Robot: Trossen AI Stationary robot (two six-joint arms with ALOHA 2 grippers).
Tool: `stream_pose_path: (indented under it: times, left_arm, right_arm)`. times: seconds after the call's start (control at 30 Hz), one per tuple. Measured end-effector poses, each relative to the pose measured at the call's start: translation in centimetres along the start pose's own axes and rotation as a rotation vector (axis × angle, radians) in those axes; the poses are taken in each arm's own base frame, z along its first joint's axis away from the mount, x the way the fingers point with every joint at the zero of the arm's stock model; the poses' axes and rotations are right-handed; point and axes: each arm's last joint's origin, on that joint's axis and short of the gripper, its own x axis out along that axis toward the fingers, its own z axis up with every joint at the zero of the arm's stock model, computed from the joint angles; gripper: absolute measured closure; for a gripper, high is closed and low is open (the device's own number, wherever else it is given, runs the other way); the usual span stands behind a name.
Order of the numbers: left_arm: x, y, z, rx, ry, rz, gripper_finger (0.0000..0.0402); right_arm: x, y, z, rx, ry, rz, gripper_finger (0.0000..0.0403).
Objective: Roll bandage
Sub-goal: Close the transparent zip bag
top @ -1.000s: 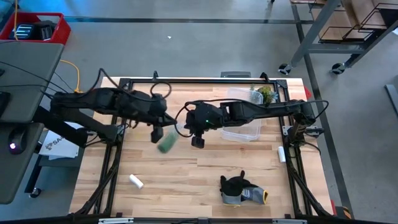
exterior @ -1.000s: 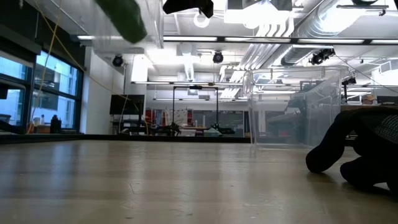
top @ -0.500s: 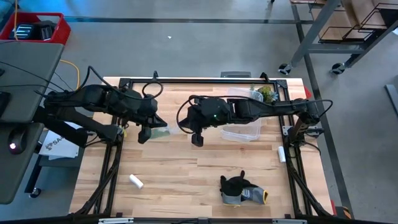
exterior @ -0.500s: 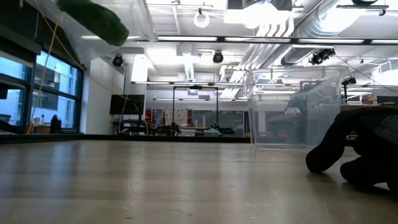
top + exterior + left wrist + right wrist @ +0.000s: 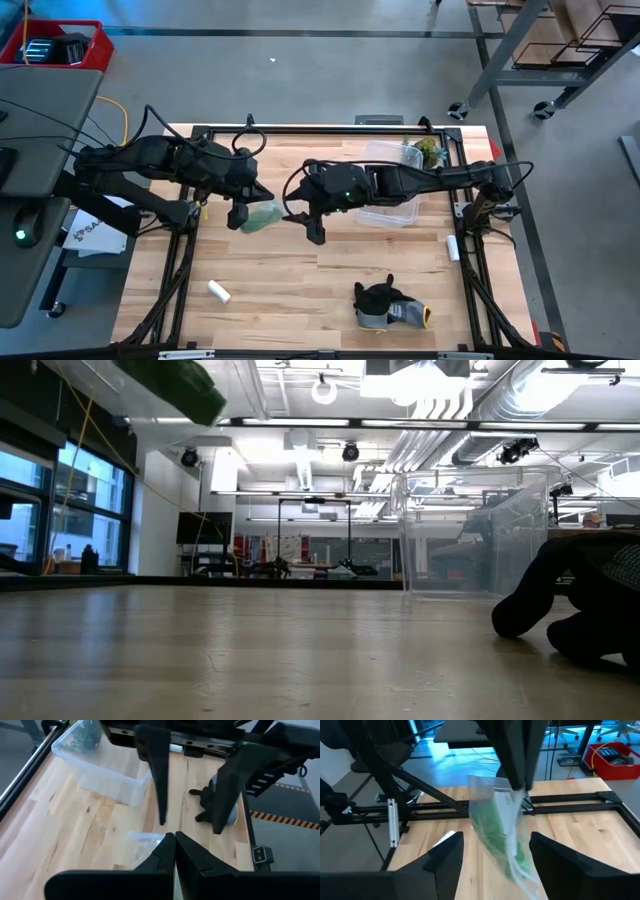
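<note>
Wooden table [image 5: 300, 270] lies mostly bare toward six o'clock. Left gripper [image 5: 238, 215], fingers pinched together, holds a clear bag [image 5: 502, 827] with the green bandage [image 5: 262, 216] inside, hanging above the boards. Right gripper [image 5: 312, 228], fingers spread, holds nothing, just beside the bag at three o'clock. Beyond sits a clear bin [image 5: 392, 205] holding greenish stuff, perhaps.
</note>
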Motion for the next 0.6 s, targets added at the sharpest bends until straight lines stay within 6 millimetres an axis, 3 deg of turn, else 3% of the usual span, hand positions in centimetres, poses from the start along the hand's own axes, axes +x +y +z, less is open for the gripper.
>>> stream_pose_path:
  times: [0.6]
  left_arm:
    - [0.0, -0.06, 0.43, -0.015, -0.048, 0.009, 0.0401]
  right_arm:
    - [0.99, -0.86, -0.59, -0.06, 0.03, 0.018, 0.0244]
